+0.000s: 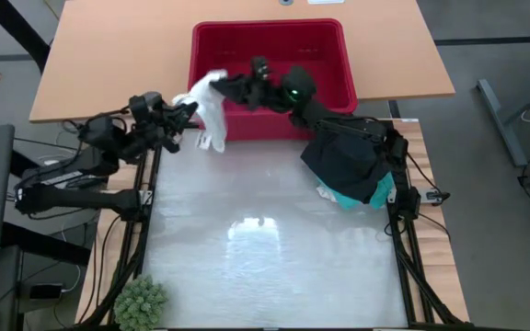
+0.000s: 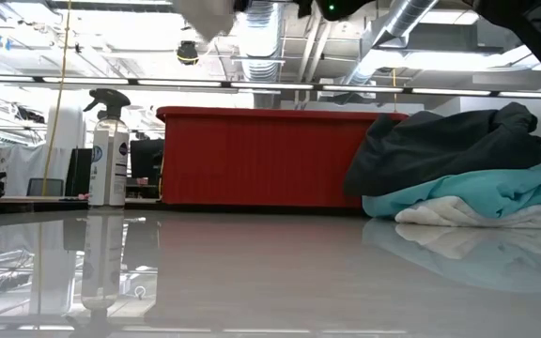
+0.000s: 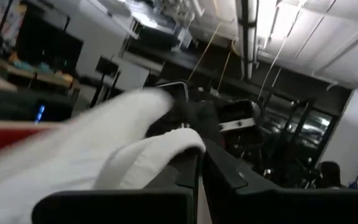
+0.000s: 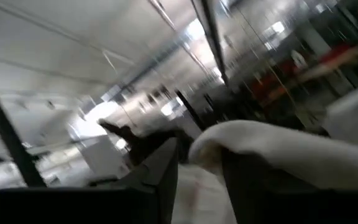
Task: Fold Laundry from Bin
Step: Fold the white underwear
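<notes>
A white garment (image 1: 208, 110) hangs in the air over the near left corner of the red bin (image 1: 348, 64), stretched between my two grippers. My left gripper (image 1: 188, 108) is at its left end and shut on it. My right gripper (image 1: 237, 89) reaches in over the bin from the right, with its fingers apart and the cloth (image 4: 272, 152) lying over one of them. In the low view only the garment's lower end (image 2: 205, 11) shows, high above the table. A pile of black (image 1: 348, 156) and turquoise (image 1: 362, 195) clothes rests on the table's right side. My left gripper pinches a folded bunch of the white garment (image 3: 166, 149) between its two fingers (image 3: 229, 180), coming in roughly level from the table's left. The cloth runs away from the fingers toward the bin, and its lower end (image 1: 214, 142) hangs clear of the table. My right gripper has its fingers apart. A rounded fold of the white garment (image 4: 229, 140) lies over one finger (image 4: 247, 186), and nothing is pinched between the two.
A spray bottle (image 2: 109, 150) stands left of the bin (image 2: 252, 155). The clothes pile (image 2: 458, 145) takes up the far right of the table, with a white piece (image 2: 440, 214) under the turquoise one. A green plant (image 1: 141, 303) sits at the near left corner.
</notes>
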{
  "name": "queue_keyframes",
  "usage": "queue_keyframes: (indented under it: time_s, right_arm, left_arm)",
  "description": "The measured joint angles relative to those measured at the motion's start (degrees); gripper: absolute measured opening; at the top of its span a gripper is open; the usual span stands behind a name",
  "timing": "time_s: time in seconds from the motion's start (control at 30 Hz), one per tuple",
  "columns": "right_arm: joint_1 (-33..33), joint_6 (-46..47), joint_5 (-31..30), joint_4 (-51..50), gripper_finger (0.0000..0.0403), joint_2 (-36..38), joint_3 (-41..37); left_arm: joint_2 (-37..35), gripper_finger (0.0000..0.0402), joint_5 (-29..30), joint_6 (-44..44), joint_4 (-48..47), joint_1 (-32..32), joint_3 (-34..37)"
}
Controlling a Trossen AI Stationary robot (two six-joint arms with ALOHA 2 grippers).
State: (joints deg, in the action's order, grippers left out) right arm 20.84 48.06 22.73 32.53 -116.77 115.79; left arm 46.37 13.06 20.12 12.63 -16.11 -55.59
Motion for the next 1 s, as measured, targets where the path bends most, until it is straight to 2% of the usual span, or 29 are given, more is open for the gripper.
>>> queue_keyframes:
  time_s: [0.23,0.47,0.57,0.67,0.77,0.87,1.0]
  right_arm:
    - [1.5,-11.9,4.8,-22.0,0.0198,0.0,0.0]
    - [2.9,-29.0,9.1,-40.4,0.0207,0.0,0.0]
    - [2.9,-41.6,8.9,-49.8,0.0207,1.0,0.0]
    - [1.9,-52.7,5.5,-61.2,0.0206,2.9,0.0]
    - [-0.5,-57.0,0.9,-67.5,0.0201,4.6,0.0]
    - [-4.4,-60.6,-5.3,-68.6,0.0194,6.1,0.0]
    - [-8.9,-63.0,-14.5,-67.8,0.0190,6.9,0.0]
  left_arm:
    - [-6.4,0.0000,0.4,4.4,-13.6,0.0,0.0]
    - [-11.3,0.0000,3.3,6.6,-21.9,0.0,0.0]
    - [-12.5,0.0000,3.9,7.6,-24.7,0.0,0.0]
    - [-13.0,0.0000,5.6,9.3,-28.2,0.0,0.0]
    - [-12.2,0.0000,9.4,10.7,-30.9,0.0,0.0]
    - [-10.4,0.0000,12.7,10.9,-31.4,0.0,0.0]
    - [-7.9,0.0000,13.8,10.3,-29.1,0.0,0.0]
